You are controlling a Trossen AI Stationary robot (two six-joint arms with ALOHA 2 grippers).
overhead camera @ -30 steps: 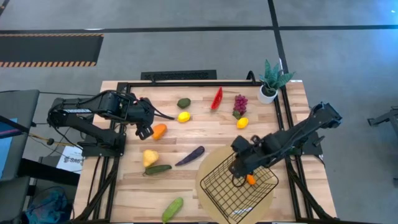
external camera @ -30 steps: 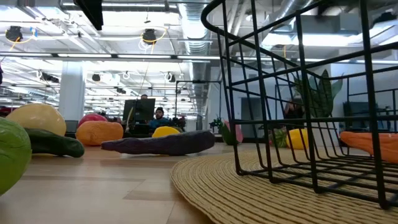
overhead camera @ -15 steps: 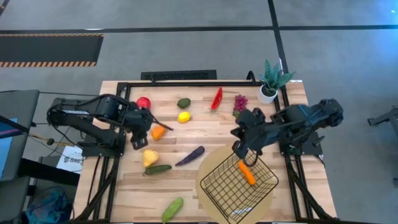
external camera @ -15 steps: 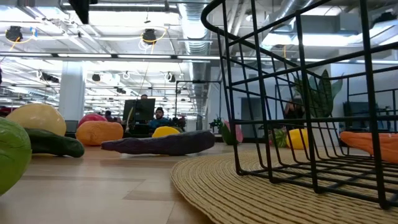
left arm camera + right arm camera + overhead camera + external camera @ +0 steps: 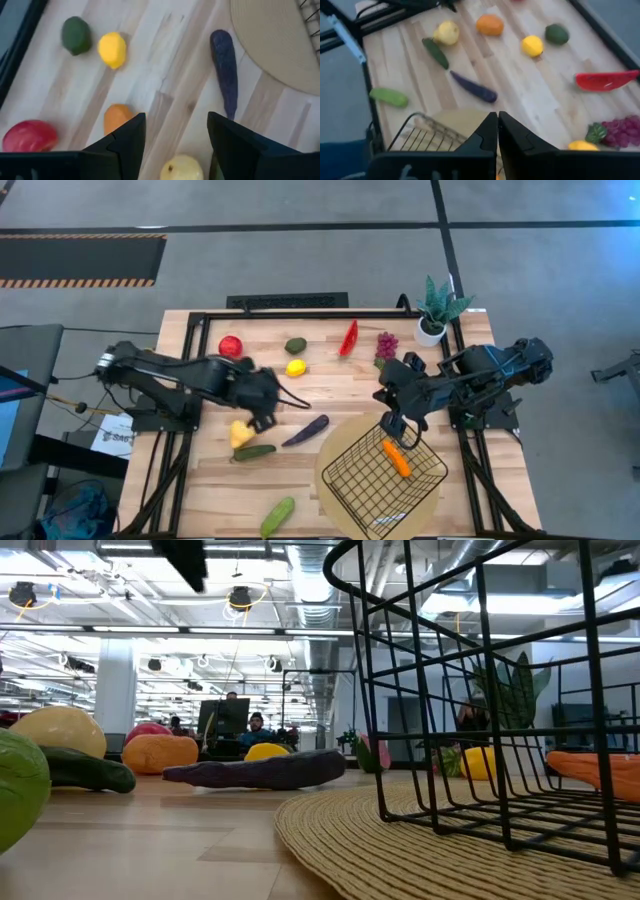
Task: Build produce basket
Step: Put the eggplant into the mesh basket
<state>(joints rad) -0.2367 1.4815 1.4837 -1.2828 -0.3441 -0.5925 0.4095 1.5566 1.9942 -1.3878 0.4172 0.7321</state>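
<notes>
The black wire basket [image 5: 385, 472] served as the landmark, sitting on a round tan mat [image 5: 335, 480] at the near right part of the wooden table [image 5: 330, 375]. Farthest to its left, the red apple [image 5: 231, 346] lay near the table's far left corner, and the pear [image 5: 241, 433] and a dark cucumber [image 5: 254, 451] lay together left of the basket, with a lighter green cucumber [image 5: 277, 516] near the front edge, left of the mat. The left gripper [image 5: 262, 410] hovered over the boards left of the basket, just beyond the pear, its fingers spread apart and holding nothing; in its wrist view the orange [image 5: 117, 118] and the pear showed between and just ahead of the fingers [image 5: 129, 142], apart from them, with the apple off to one side. The aubergine [image 5: 306, 430] lay between that gripper and the basket, just off the mat's edge. Beyond it, farther from the basket, sat a lemon [image 5: 296, 367] and the avocado [image 5: 296, 346], then the watermelon slice [image 5: 348, 338]. The carrot [image 5: 397, 459] lay inside the basket on its wire floor. The right gripper [image 5: 392, 425] hung high above the basket's far rim, clear of the carrot, its fingers [image 5: 485, 134] pressed nearly together on nothing. Behind it lay the purple grapes [image 5: 385, 346], and the wrist view showed a second lemon [image 5: 582, 145] beside them. A potted plant [image 5: 434, 312] stood at the far right corner, well away from the basket.
</notes>
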